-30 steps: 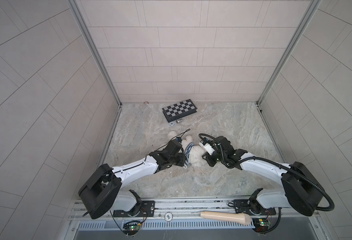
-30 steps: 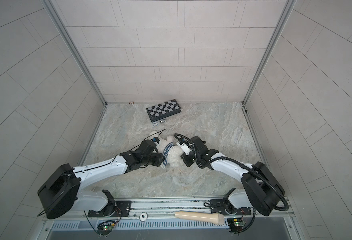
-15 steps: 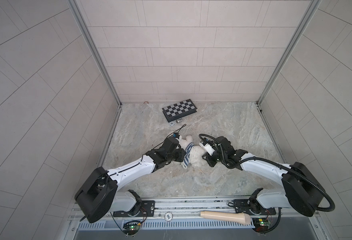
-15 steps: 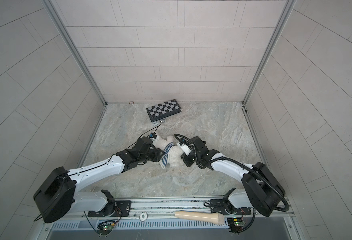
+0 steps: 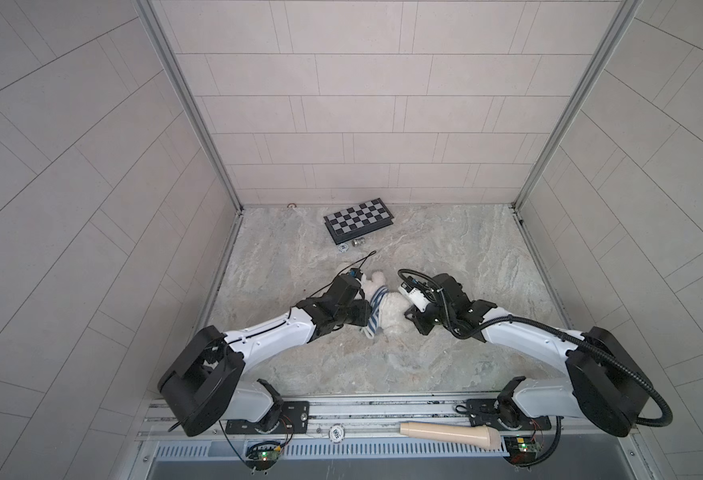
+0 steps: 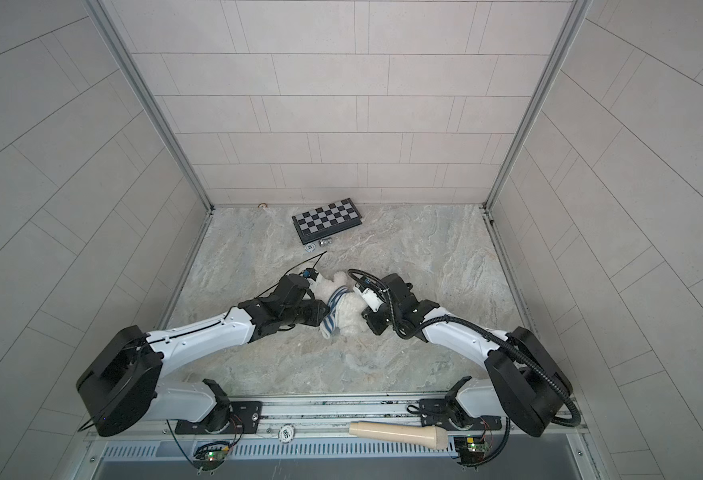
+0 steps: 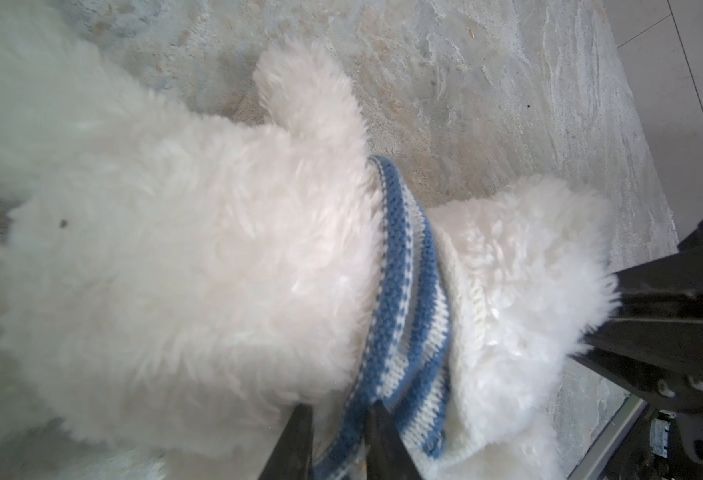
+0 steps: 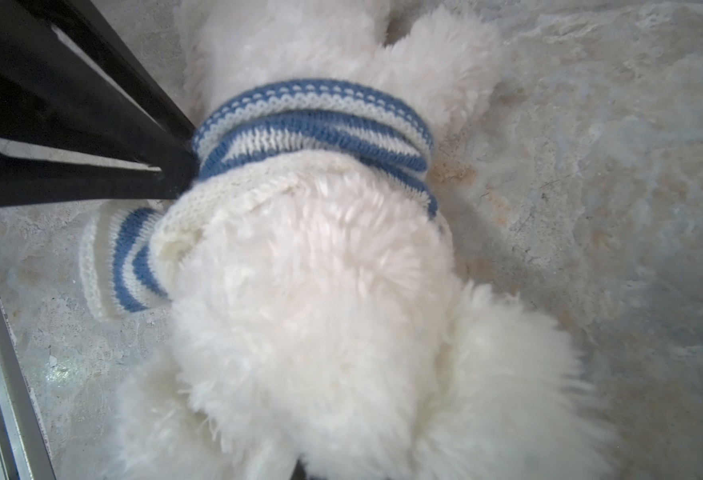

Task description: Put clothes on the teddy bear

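Note:
The fluffy white teddy bear (image 5: 392, 308) (image 6: 351, 316) lies mid-table between both arms. A blue-and-white striped shirt (image 5: 373, 312) (image 6: 332, 312) is bunched in a ring round its body (image 7: 196, 249), with one sleeve hanging loose (image 8: 121, 266). My left gripper (image 5: 365, 316) (image 7: 339, 411) is shut on the shirt's lower band (image 7: 408, 291); its fingers pinch a blue strip. My right gripper (image 5: 408, 316) (image 6: 367, 319) presses into the bear's other side, shut in the fur (image 8: 320, 311), which hides its fingertips.
A folded chessboard (image 5: 358, 218) lies at the back, with two small metal pieces (image 5: 358, 243) in front of it. A beige handle-shaped object (image 5: 449, 432) rests on the front rail. Tiled walls close in three sides.
My left arm has shifted slightly and its jaws have narrowed on the shirt band, which now shows more beside the bear. The right arm has held still.

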